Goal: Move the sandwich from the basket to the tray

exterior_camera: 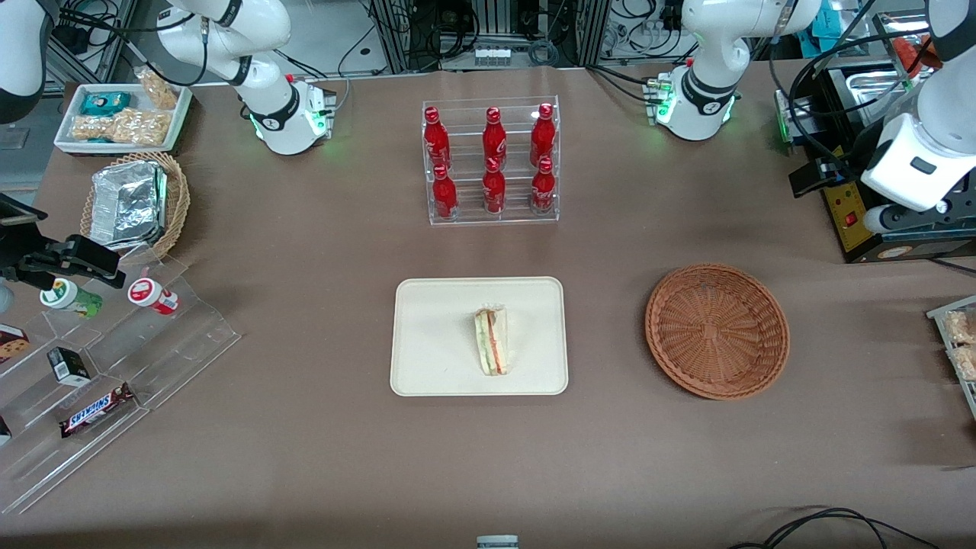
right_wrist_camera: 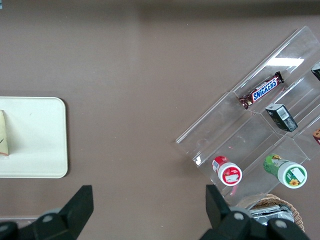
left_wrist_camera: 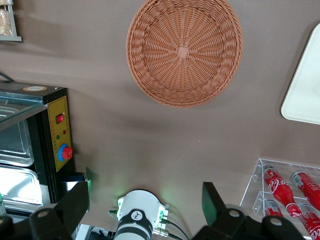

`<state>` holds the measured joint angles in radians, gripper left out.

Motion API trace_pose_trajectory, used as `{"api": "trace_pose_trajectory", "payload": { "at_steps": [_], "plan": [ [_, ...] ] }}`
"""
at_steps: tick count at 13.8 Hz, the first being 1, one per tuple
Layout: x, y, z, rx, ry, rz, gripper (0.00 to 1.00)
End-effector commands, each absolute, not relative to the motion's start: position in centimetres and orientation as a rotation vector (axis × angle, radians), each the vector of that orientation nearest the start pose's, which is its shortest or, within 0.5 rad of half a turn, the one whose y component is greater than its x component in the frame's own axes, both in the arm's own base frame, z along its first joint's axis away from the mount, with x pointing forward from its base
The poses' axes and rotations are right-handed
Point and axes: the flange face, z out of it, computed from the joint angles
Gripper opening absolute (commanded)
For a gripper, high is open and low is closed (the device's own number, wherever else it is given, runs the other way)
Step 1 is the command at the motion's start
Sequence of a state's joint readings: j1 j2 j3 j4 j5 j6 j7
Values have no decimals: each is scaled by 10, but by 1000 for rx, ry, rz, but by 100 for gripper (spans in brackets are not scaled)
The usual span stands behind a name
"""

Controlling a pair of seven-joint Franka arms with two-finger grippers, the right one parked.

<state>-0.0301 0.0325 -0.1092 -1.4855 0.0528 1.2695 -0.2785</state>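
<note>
The sandwich point(exterior_camera: 492, 340), a clear-wrapped wedge with red and green filling, lies on the cream tray point(exterior_camera: 427, 335) in the middle of the table. One edge of the sandwich point(right_wrist_camera: 2, 134) and of the tray point(right_wrist_camera: 35, 140) shows in the right wrist view. The reddish-brown wicker basket point(exterior_camera: 717, 329) stands empty beside the tray, toward the working arm's end. My gripper point(exterior_camera: 813, 180) hangs high above the table next to a black appliance, farther from the front camera than the basket. In the left wrist view the gripper point(left_wrist_camera: 145, 202) is open with nothing between its fingers, and the empty basket point(left_wrist_camera: 184, 50) and a tray corner point(left_wrist_camera: 305, 95) show.
A clear rack of red bottles point(exterior_camera: 492, 164) stands farther from the front camera than the tray. A black appliance with a yellow panel point(left_wrist_camera: 57, 135) sits near my gripper. Toward the parked arm's end are a stepped acrylic snack display point(exterior_camera: 99, 366), a tan basket with foil point(exterior_camera: 137, 202) and a white snack tray point(exterior_camera: 122, 114).
</note>
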Motion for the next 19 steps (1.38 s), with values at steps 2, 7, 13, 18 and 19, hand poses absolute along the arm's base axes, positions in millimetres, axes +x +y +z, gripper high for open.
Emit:
{"api": "trace_pose_trajectory", "payload": {
  "at_steps": [2, 7, 13, 18, 19],
  "plan": [
    [516, -92, 630, -3016, -132, 356, 100],
    [508, -105, 637, -3017, -91, 335, 100],
    [509, -100, 638, -3003, -98, 358, 100],
    [513, -76, 647, -3023, -147, 341, 100],
    [515, -70, 646, -3023, -130, 344, 100]
  ]
}}
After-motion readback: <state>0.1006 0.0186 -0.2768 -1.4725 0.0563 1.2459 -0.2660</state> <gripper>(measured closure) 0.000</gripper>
